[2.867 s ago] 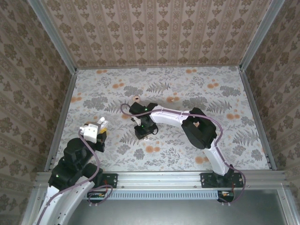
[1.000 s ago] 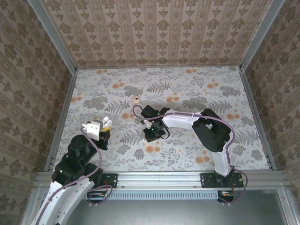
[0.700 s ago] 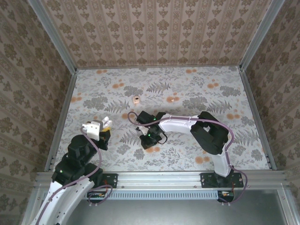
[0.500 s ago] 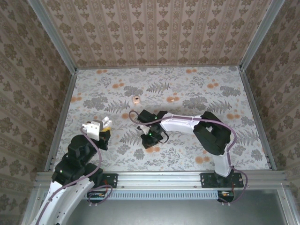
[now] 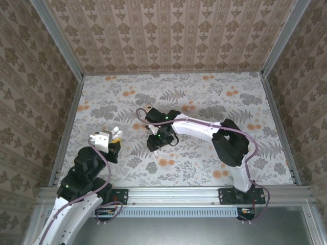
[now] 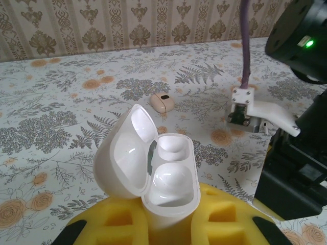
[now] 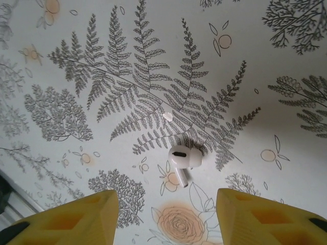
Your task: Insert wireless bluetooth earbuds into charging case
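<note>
Earbud (image 7: 183,159) on table (image 7: 286,76) beyond wide-spread right jaws, centred; left jaws clamping charging case (image 6: 171,190).

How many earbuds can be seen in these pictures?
1. The earbud lies on the table, just beyond the fingertips of the open right hand. A second one may be hidden.

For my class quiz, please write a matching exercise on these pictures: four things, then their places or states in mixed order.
Things
1 charging case
2 earbud
3 pink object
4 right gripper

Places or states
a open, above the table
b on the table, beyond the case
c lid open, in the left gripper
d on the table, under the right gripper

Pairs: 1-c, 2-d, 3-b, 4-a
</note>
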